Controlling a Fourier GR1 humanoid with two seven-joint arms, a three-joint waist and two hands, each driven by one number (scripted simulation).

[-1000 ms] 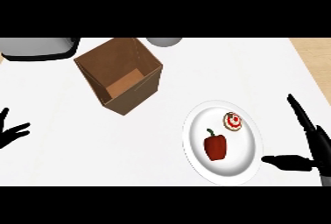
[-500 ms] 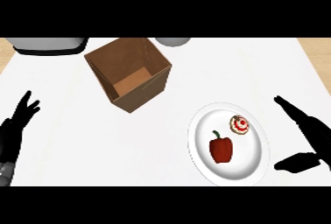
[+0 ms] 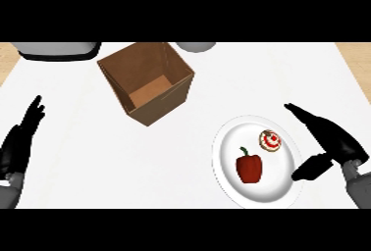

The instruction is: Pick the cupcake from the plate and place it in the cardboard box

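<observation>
Counter (image 3: 87,162): a white top is seen from steeply above.
Cardboard box (image 3: 148,83): a brown box, open at the top, is placed at upper centre – well apart from the plate.
Plate (image 3: 228,152): a white round plate is set at lower right.
Cupcake (image 3: 271,141): it is found on the plate's upper right part, topped in white and red, untouched by either hand.
Red pepper (image 3: 250,166): it is laid on the plate, just beside the cupcake.
Right hand (image 3: 330,142): it is held at the plate's right rim – fingers straight and spread from the thumb, nothing grasped.
Left hand (image 3: 22,142): it is seen at the left edge, fingers straight and pointing up, holding nothing.
</observation>
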